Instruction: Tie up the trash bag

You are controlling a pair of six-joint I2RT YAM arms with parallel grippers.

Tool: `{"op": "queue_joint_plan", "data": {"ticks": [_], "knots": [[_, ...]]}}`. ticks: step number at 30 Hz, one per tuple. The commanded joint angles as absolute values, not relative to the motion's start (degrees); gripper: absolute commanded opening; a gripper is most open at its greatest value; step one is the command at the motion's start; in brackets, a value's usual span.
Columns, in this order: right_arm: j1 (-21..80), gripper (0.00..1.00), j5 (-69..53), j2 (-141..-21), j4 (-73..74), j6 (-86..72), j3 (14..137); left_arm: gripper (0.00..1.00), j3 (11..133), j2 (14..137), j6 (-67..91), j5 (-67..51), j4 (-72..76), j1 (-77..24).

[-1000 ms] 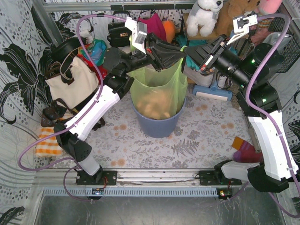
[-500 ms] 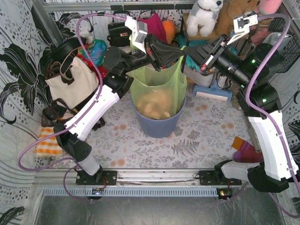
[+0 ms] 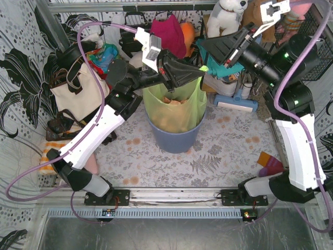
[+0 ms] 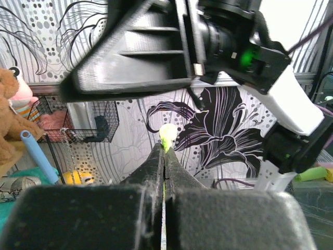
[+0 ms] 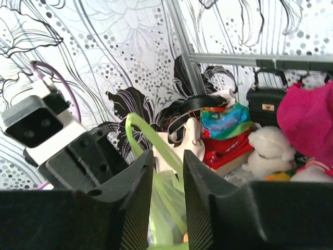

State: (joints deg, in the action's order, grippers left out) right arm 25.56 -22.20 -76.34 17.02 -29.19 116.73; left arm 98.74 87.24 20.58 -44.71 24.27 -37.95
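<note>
Floral cloth (image 3: 218,156) covers the table, with patterned sheets hung around it. At the middle of my overhead view the blue-grey bin (image 3: 177,141) stands upright. The trash bag (image 3: 174,101) is seated inside it, its lime-green plastic rising above the bin's rim and tan scraps showing through.

My left gripper (image 3: 200,71) reaches across the bag's mouth, pointing toward 3 o'clock. Its fingers are pressed together on a gathered bit of the bag's top edge, at the 1 o'clock side of the mouth. On the left wrist camera a small green nub of plastic pokes out past the closed tips.

My right gripper (image 3: 204,43) hangs at about 12 o'clock from the left one, near it, pointing toward 9 o'clock. As far as I can tell it is apart from the plastic. Its own camera shows the two fingers parted, with a green loop of the bag visible beyond the gap.

At 9 o'clock from the bin, a cream tote bag (image 3: 78,94) with dark straps leans against the side clutter. A white plush toy (image 3: 226,15) sits on the far edge at 1 o'clock.
</note>
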Motion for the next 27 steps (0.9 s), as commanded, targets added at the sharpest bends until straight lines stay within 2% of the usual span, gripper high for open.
{"op": "queue_joint_plan", "data": {"ticks": [1,8,12,16,27], "knots": [[25.53,0.34,-29.64,-82.74,20.62,-24.32,125.91,0.00,96.67,83.45,18.11,-45.40,24.17,-38.73],[26.37,0.59,-40.22,-93.37,22.19,-19.83,136.25,0.00,95.54,82.63,18.14,-47.98,23.33,-39.41],[28.64,0.67,-44.10,-99.72,22.84,-17.71,142.13,0.00,95.58,83.35,18.42,-49.53,23.07,-39.72],[31.34,0.70,-44.90,-103.46,24.40,-15.99,146.48,0.00,95.33,84.01,18.97,-51.59,23.18,-39.96],[33.80,0.74,-44.30,-104.99,21.68,-15.40,145.46,0.00,94.37,84.16,18.25,-55.72,21.01,-41.22]]}}
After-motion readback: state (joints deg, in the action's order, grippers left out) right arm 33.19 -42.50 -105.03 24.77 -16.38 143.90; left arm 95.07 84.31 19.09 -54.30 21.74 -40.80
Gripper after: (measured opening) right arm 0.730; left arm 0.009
